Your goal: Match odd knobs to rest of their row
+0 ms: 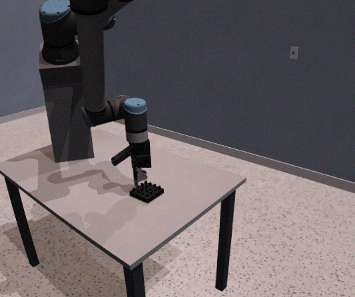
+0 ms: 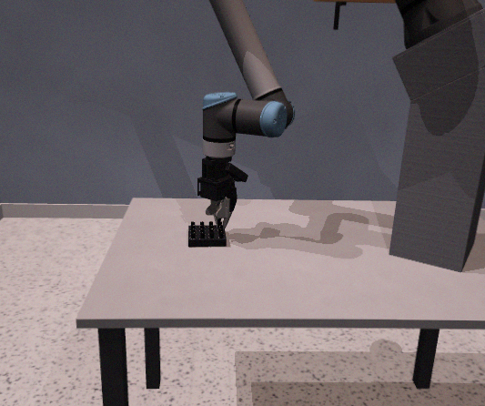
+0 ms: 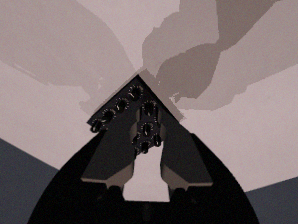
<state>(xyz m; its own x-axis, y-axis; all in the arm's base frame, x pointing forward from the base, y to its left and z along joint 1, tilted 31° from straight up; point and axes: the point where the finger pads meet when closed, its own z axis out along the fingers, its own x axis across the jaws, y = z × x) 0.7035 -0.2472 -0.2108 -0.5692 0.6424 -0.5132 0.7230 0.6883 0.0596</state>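
Note:
The black knob box (image 1: 147,199) (image 2: 207,243) (image 3: 139,80) sits on the table. Its upright knobs stand in a grid. In the wrist view, one line of four knobs runs along the upper-left edge, from the top-corner knob (image 3: 135,92) to the lower-left knob (image 3: 96,125). My gripper (image 1: 137,184) (image 2: 223,224) (image 3: 148,107) points down, low over the box's edge nearest the robot base. Its fingers are a narrow gap apart, close around or just above a knob (image 3: 149,107); I see no grip on it. The fingers hide several knobs. The pointer marks are too small to read.
The box stands on the grey table (image 1: 192,186) (image 2: 290,291). The robot's pedestal (image 1: 70,123) (image 2: 436,191) stands at one end of the table. The arm's shadows fall across the table top beside the box.

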